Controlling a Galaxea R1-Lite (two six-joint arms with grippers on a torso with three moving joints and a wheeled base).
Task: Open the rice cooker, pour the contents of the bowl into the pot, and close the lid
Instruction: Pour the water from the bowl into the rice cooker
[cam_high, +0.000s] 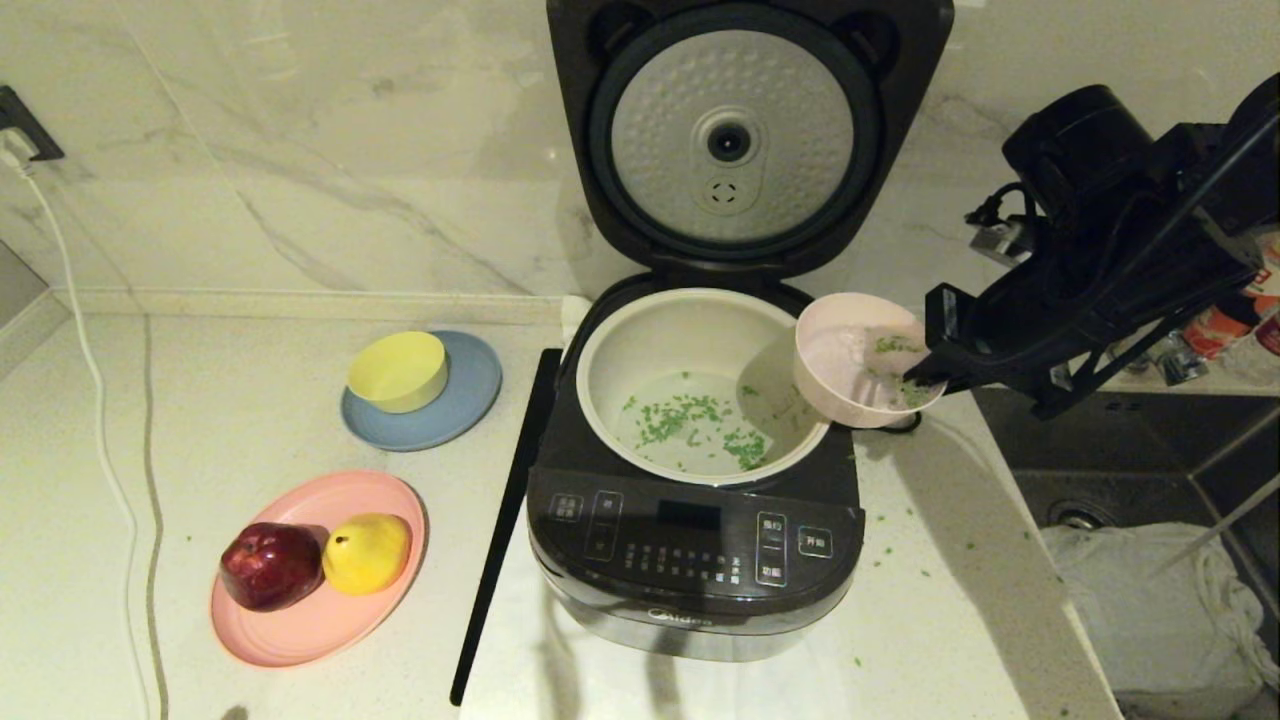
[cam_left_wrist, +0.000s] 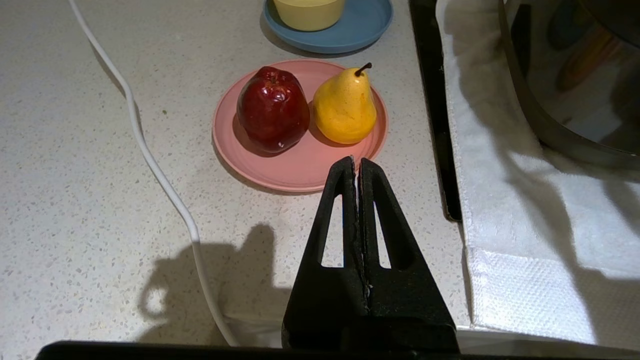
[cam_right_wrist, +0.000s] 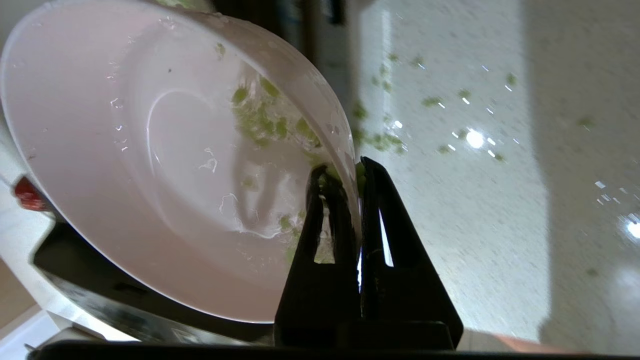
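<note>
The rice cooker (cam_high: 700, 480) stands on the tabletop (cam_high: 250, 420) with its lid (cam_high: 735, 140) swung fully up, so the opening step is done. My right claw (cam_high: 918, 378) is pinched tight on the rim of the pink bowl (cam_high: 862, 362), one finger inside the wall and one outside, and holds it tipped at the right edge of the pot (cam_high: 700, 385), mouth angled toward the pot. Most of the contents (cam_high: 700, 420) already lie scattered over the pot's floor; a few green bits cling wetly to the inside of the bowl near my fingers (cam_right_wrist: 330, 200), and some have spilled on the tabletop to the cooker's right. I judge the pour nearly finished. What is left: shake or tilt out the stragglers if they will come, set the bowl down clear of the cooker, then bring the lid down until it latches. My left claw (cam_left_wrist: 357, 162) hangs idle, pressed together and empty, over the tabletop near the pink plate (cam_left_wrist: 300, 165) carrying the apple (cam_left_wrist: 272, 110) and pear (cam_left_wrist: 345, 105).
</note>
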